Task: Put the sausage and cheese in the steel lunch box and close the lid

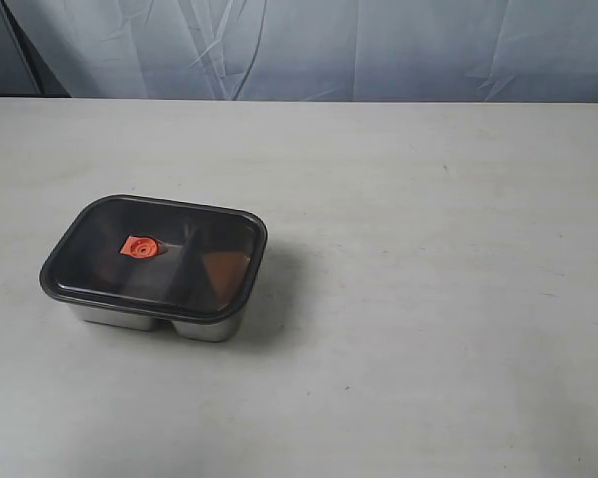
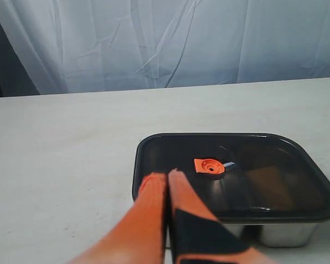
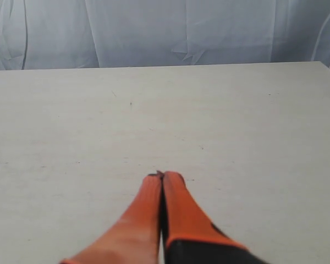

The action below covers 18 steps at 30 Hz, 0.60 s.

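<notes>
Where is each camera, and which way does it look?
Exterior: off the arms, looking down at table and lidded box; no robot shows.
Left wrist: on left arm, looking past shut left claw at the lid.
Right wrist: on right arm, past shut right claw across table to curtain.
Shared: exterior and left wrist see the lid.

Pale table; lidded steel lunch box on it

Ahead of the left pincer the lidded steel lunch box blocks the way, bare table on both sides; before the right pincer, table runs free to the curtain.
</notes>
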Each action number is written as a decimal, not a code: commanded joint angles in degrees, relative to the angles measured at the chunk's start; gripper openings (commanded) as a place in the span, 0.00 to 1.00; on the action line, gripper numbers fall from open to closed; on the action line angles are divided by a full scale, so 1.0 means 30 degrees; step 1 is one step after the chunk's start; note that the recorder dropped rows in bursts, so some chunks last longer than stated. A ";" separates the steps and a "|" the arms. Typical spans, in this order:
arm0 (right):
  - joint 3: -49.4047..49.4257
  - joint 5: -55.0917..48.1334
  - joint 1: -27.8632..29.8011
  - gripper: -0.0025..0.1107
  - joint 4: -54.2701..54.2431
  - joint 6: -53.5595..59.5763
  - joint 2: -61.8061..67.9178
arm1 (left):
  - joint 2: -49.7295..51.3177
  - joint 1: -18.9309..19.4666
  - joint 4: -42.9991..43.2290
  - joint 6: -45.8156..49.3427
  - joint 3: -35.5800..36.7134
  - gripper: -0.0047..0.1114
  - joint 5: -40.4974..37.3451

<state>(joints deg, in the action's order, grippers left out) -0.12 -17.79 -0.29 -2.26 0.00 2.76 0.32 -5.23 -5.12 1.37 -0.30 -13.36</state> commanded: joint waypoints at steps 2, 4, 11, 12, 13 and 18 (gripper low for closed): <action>0.0040 0.0123 0.0097 0.01 -0.0077 0.0000 -0.0095 | -0.0105 0.0002 -0.0190 -0.0046 0.0100 0.04 -0.0024; 0.0040 0.0123 0.0097 0.01 -0.0077 0.0000 -0.0095 | -0.0105 0.0002 -0.0190 -0.0046 0.0100 0.04 -0.0024; 0.0040 0.0123 0.0097 0.01 -0.0077 0.0000 -0.0095 | -0.0105 0.0002 -0.0114 -0.0045 0.0100 0.04 -0.0024; 0.0040 0.0123 0.0097 0.01 -0.0077 0.0000 -0.0095 | -0.0105 0.0002 -0.0114 -0.0045 0.0100 0.04 -0.0024; 0.0040 0.0123 0.0097 0.01 -0.0077 0.0000 -0.0095 | -0.0105 0.0002 -0.0114 -0.0045 0.0100 0.04 -0.0024; 0.0040 0.0123 0.0097 0.01 -0.0077 0.0000 -0.0095 | -0.0105 0.0002 0.0051 -0.0045 0.0100 0.04 -0.0024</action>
<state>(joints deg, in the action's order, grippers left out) -0.12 -17.79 -0.29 -2.26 0.00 2.76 0.32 -5.23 -5.12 1.37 -0.30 -13.36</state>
